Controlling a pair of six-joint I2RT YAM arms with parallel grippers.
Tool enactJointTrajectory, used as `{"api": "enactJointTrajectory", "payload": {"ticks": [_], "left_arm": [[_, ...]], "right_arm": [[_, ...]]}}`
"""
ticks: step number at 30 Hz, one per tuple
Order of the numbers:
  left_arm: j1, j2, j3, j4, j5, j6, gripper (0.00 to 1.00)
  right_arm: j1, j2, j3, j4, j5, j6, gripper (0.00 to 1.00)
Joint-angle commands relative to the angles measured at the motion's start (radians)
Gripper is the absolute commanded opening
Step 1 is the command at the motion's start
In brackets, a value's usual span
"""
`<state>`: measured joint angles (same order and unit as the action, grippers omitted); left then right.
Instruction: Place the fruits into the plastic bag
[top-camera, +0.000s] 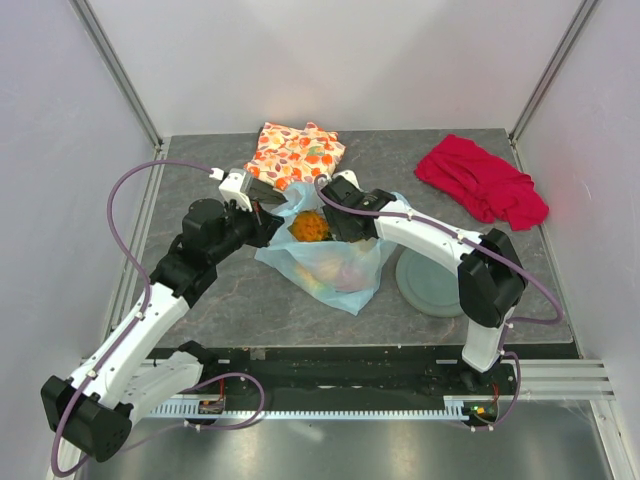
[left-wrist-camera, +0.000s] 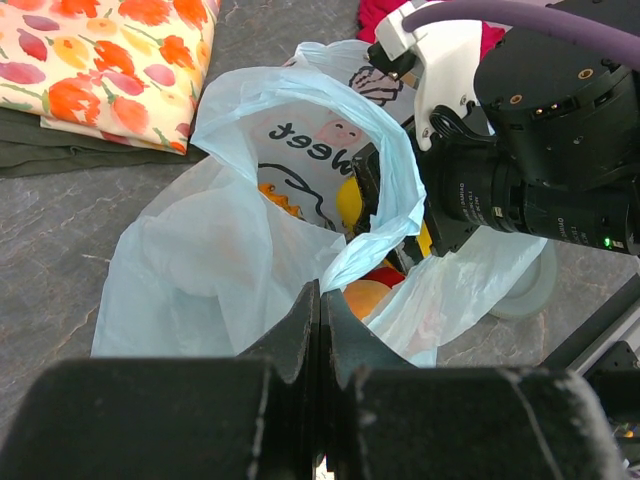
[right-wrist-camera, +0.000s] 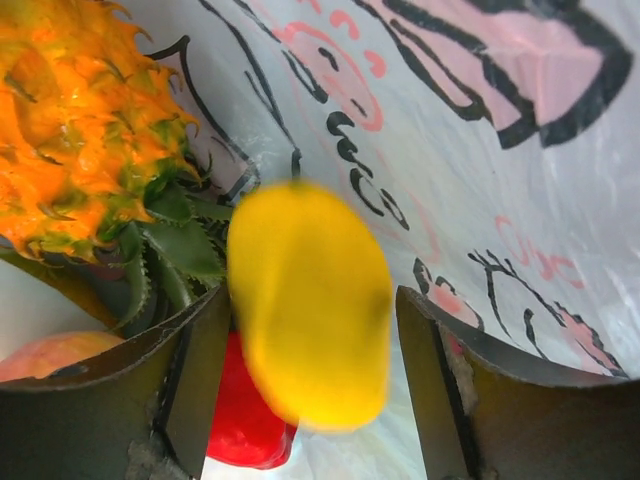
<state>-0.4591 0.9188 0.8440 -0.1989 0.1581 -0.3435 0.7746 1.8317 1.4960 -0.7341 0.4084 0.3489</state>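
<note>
Right fingers (right-wrist-camera: 455, 385) spread, deep inside plastic bag (left-wrist-camera: 200, 270). Yellow mango piece (right-wrist-camera: 310, 305) between them, long axis roughly along fingers. It is blurred, with slim gap to one finger: likely loose, not clamped. Pineapple (right-wrist-camera: 70, 130), red pepper piece (right-wrist-camera: 245, 410) and peach (right-wrist-camera: 50, 355) just beyond, in bag. Left fingers (left-wrist-camera: 300, 330) pressed together, pinching bag rim, mouth open. Likely next: right fingers close on mango piece.

plastic bag (left-wrist-camera: 200, 260) mouth filled by right end effector (right-wrist-camera: 312, 330); pineapple (right-wrist-camera: 80, 130) close beside
</note>
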Motion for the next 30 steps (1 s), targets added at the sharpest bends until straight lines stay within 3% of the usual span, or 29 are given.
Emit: {"api": "enactJointTrajectory", "payload": {"ticks": [1, 3, 5, 21, 27, 30], "left_arm": [[0.008, -0.021, 0.0, 0.033, -0.02, 0.009, 0.01], [0.008, -0.023, -0.002, 0.035, -0.019, 0.009, 0.02], [0.008, -0.023, 0.0, 0.035, -0.019, 0.008, 0.02], [0.007, -0.015, 0.0, 0.036, -0.014, 0.006, 0.01], [0.008, -0.014, -0.002, 0.039, -0.009, 0.001, 0.02], [0.008, -0.009, -0.003, 0.047, -0.006, -0.002, 0.02]], "right_arm": [[-0.001, -0.014, 0.038, 0.012, -0.019, 0.013, 0.74], [-0.003, -0.017, 0.047, 0.015, -0.028, 0.015, 0.87], [-0.001, -0.015, 0.061, 0.016, -0.037, 0.015, 0.89], [0.0, -0.328, 0.064, 0.22, -0.092, -0.005, 0.81], [-0.003, -0.448, 0.089, 0.228, -0.054, 0.009, 0.8], [-0.027, -0.428, 0.124, 0.115, 0.009, 0.076, 0.76]]}}
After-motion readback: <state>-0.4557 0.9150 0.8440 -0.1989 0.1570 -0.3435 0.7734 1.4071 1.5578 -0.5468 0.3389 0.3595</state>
